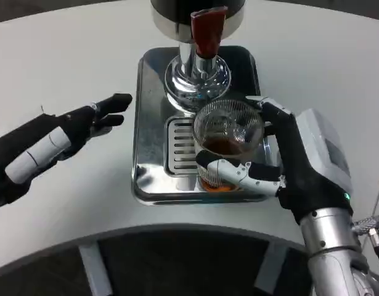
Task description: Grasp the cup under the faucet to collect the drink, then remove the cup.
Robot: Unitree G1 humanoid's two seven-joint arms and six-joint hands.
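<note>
A clear ribbed glass cup (228, 137) with brown drink in its bottom is held in the air above a steel tray (151, 111), just in front of the dispenser's chrome base. The red faucet handle (207, 29) hangs above and behind the cup. My right hand (294, 163) wraps the cup from the right, thumb across its near side and fingers behind it. My left hand (69, 132) hovers over the table to the left of the tray, fingers spread, holding nothing.
The dispenser's chrome pedestal (195, 77) rises at the back of the tray. White tabletop (66, 68) stretches to the left and right. The table's curved front edge (177, 231) runs close below the tray.
</note>
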